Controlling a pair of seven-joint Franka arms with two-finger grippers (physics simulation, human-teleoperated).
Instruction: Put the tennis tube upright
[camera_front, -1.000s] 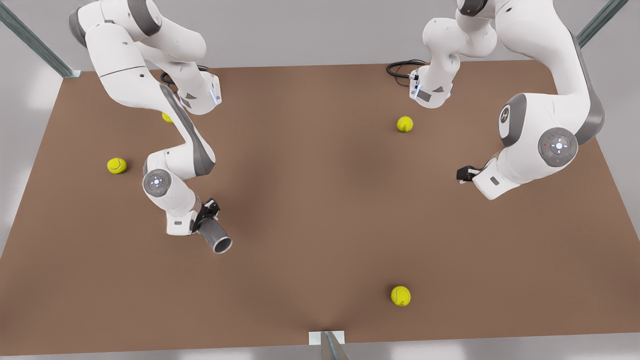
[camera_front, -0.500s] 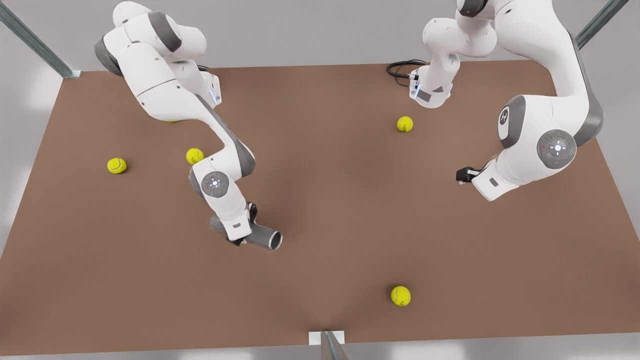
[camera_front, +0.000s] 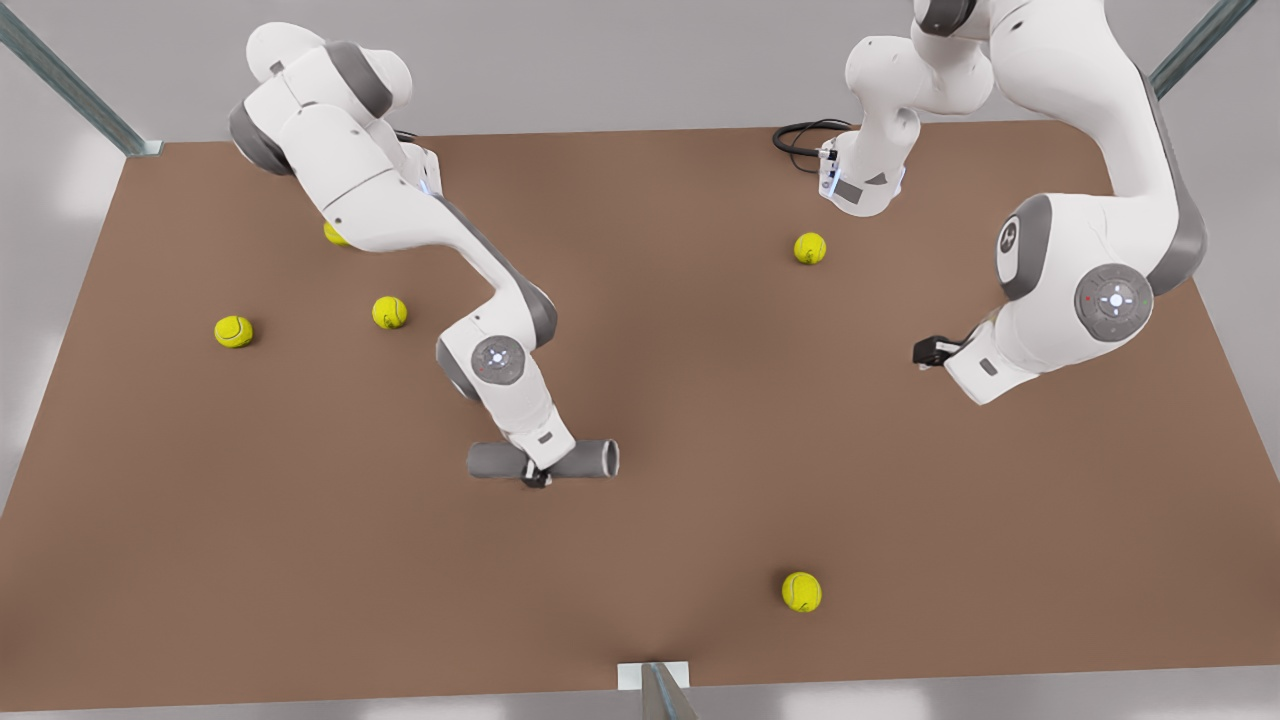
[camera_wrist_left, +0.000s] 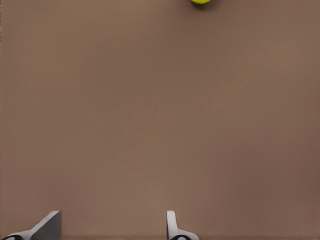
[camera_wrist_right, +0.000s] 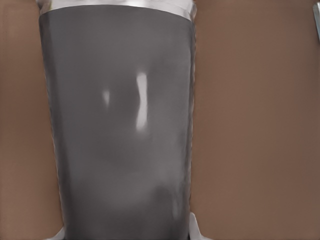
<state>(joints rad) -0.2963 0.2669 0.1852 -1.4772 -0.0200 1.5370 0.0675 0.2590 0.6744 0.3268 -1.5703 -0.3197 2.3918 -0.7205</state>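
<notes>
Tennis tube (camera_front: 585, 459), a plain dark grey cylinder with a lighter rim, lying on its side near the middle of the brown counter (camera_front: 700, 400), not upright. Hollow end turned toward the front view's right; inside of the tube too dark to tell whether anything sits in it. Right gripper (camera_front: 537, 474) reaching down over the tube's mid-length, jaws clamped across its grey wall (camera_wrist_right: 117, 125). Whether resting on the counter or held just above it, cannot tell.

Left gripper (camera_front: 928, 349) waiting well apart, toward the front view's right, jaws spread wide and gripping nothing, pale fingertips (camera_wrist_left: 172, 225) over bare counter.

Five small yellow-green tennis balls loose on the counter, all outside the tube: three (camera_front: 233, 331) (camera_front: 389, 312) (camera_front: 335, 233) toward the front view's left, one (camera_front: 809, 248) near the far arm base, one (camera_front: 801, 591) near the front edge.
</notes>
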